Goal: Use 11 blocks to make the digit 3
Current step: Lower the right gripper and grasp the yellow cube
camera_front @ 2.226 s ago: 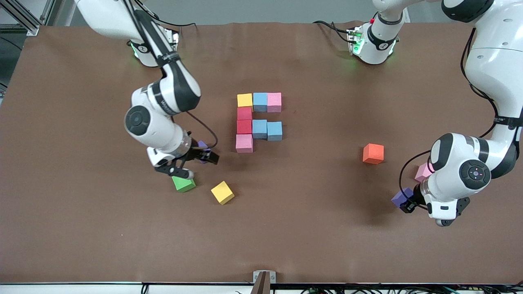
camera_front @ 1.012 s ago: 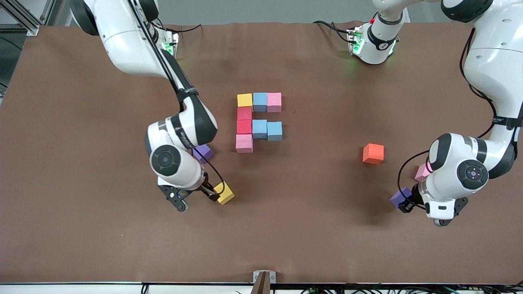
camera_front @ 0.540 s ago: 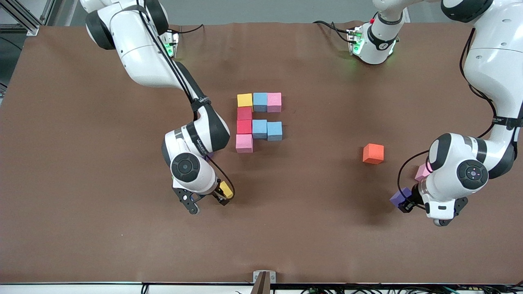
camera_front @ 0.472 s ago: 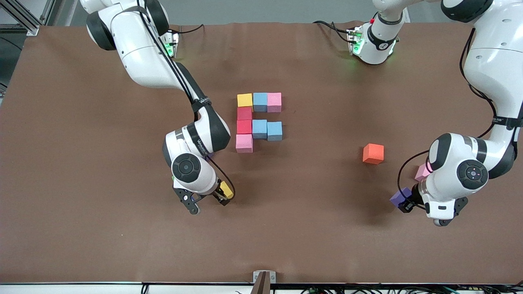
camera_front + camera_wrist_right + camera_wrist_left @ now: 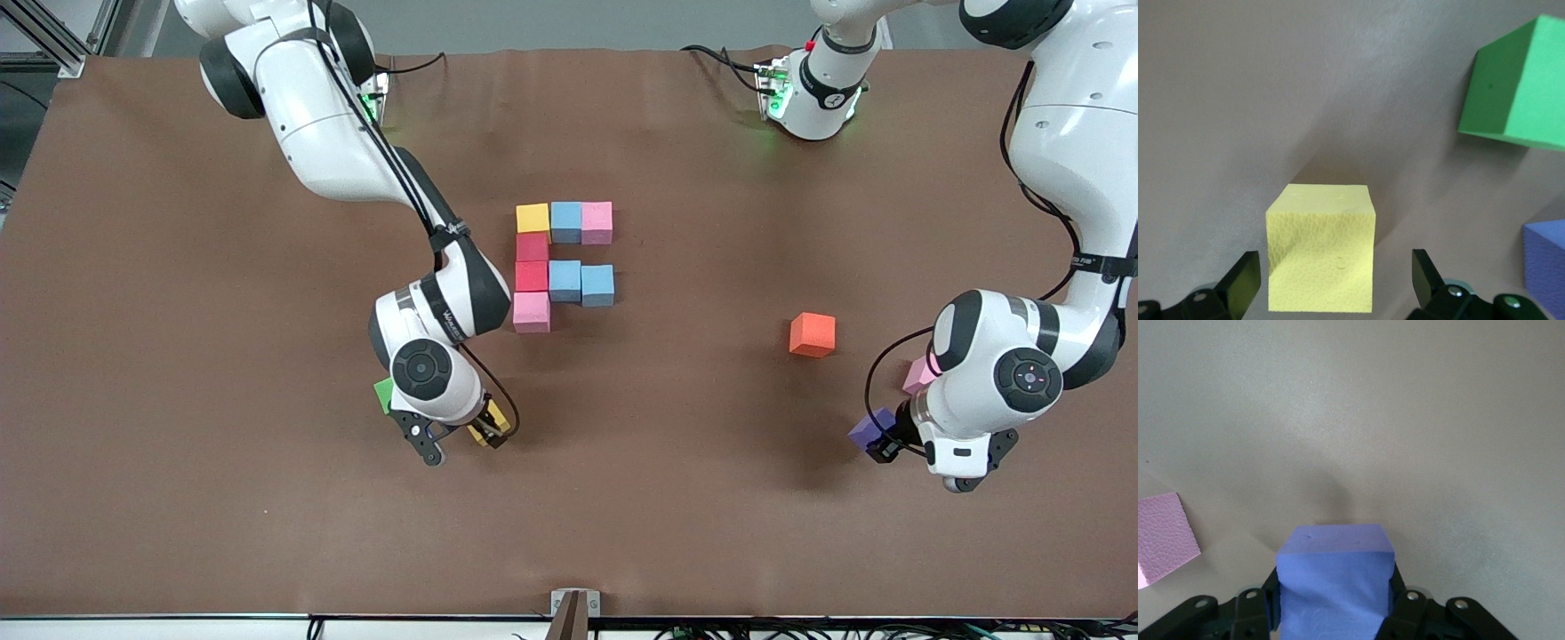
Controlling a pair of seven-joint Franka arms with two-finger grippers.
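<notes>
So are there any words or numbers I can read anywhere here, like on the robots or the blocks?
There is white lettering on the black band of the right arm, too small to read.
There is small lettering on the left arm's forearm, also too small to read.
The blocks carry no words or numbers; their faces are plain colour in all views.
The brown table shows no writing.

Eight cubes sit touching at the table's middle. A lone cube lies toward the left arm's end. Another lies toward the right arm's end, nearer the camera.
</notes>
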